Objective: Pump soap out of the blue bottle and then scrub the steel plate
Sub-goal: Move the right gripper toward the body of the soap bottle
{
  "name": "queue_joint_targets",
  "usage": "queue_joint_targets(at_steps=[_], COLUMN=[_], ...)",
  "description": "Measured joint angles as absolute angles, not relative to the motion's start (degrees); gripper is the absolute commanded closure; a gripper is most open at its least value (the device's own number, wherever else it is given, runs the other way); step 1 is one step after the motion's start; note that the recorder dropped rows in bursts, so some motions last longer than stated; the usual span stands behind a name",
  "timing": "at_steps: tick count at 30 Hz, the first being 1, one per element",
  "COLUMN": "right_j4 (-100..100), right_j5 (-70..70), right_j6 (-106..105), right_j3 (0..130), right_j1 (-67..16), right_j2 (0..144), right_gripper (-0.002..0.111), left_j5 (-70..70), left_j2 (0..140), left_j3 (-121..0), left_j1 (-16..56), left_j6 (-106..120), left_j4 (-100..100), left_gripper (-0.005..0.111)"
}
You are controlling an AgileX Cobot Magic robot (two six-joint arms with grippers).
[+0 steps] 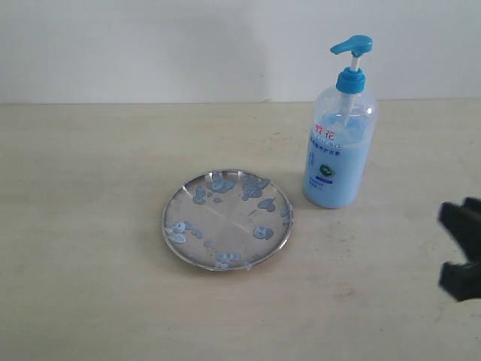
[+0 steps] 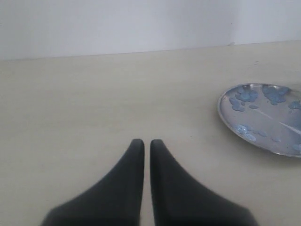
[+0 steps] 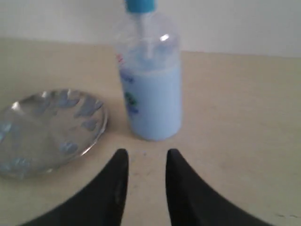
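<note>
Facing the blue bottle, the right gripper hovers parted, probably readying to pump; the left gripper, pinched nearly closed and empty, sits aside from the steel plate.

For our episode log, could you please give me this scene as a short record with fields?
surface: pale table
steel plate: lying flat on the table, dotted with soap blobs
blue bottle: upright, apart from the plate, on its right in the exterior view; pump head untouched
left gripper: fingers nearly together, holding nothing, above the table away from the plate
right gripper: open, empty, pointed at the bottle, short of it
</note>
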State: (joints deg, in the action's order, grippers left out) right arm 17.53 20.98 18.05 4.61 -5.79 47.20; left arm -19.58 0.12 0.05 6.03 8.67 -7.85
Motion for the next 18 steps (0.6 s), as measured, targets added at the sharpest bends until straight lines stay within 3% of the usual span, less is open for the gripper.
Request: queue_joint_targets(at_steps=[1, 3, 10, 18], right_j4=[18.6, 19.0, 11.2, 9.7], right_j5=[24.4, 34.8, 46.6, 50.4], right_j6=[14.8, 7.5, -1.6, -4.1], right_j3=[4.6, 4.6, 10.6, 21.4], right_j1=[-7.2, -8.7, -9.1, -9.1], right_j2=[52.7, 63.1, 83.0, 94.3], right_gripper=[0.038, 0.003, 0.004, 0.004], left_j5=[-19.6, -19.6, -19.6, -19.6], left_j2=[0.1, 0.1, 0.1, 0.1], left_j3=[0.1, 0.1, 0.1, 0.1], left_j1=[6.5, 7.0, 7.1, 7.1], left_j6=[8.7, 8.7, 8.7, 8.7], left_j4=[-7.9, -7.9, -7.9, -7.9], left_gripper=[0.102, 0.102, 0.102, 0.102])
